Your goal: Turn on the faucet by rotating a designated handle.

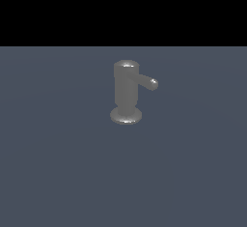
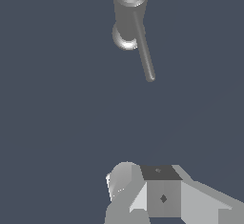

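Observation:
The faucet (image 1: 126,90) is a dull grey upright cylinder with a rounded top and a flared round base, standing on the flat grey-blue floor. Its handle (image 1: 146,81), a thin rod with a rounded tip, juts from near the top toward the exterior view's right. In the wrist view the faucet (image 2: 128,8) is seen from above, with the handle (image 2: 144,51) pointing toward my gripper (image 2: 161,180). Only grey blocky parts of the gripper show at the frame's edge, well apart from the handle's tip. Its jaws are not readable. The gripper is out of the exterior view.
A plain grey-blue floor (image 1: 58,163) stretches all around the faucet. Black background lies beyond its far edge. No other object shows.

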Tool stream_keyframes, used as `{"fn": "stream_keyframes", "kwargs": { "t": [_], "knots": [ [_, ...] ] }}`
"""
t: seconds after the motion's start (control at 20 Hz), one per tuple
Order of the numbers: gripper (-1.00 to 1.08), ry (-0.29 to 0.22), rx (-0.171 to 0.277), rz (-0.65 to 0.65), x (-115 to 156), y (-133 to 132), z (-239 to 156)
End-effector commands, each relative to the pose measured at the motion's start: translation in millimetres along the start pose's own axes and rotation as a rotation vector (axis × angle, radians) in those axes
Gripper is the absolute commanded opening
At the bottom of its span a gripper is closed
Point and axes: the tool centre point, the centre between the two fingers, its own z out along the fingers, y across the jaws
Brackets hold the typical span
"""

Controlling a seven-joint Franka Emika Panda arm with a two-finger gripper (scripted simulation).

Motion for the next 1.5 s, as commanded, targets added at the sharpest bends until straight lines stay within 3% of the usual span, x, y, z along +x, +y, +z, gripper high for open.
{"fn": "stream_keyframes", "kwargs": {
  "t": [0.0,1.45],
  "knots": [
    [-1.0,0.001,-0.001,-0.009,3,0,9],
    [-1.0,0.029,-0.026,-0.196,84,4,205]
  ]
}}
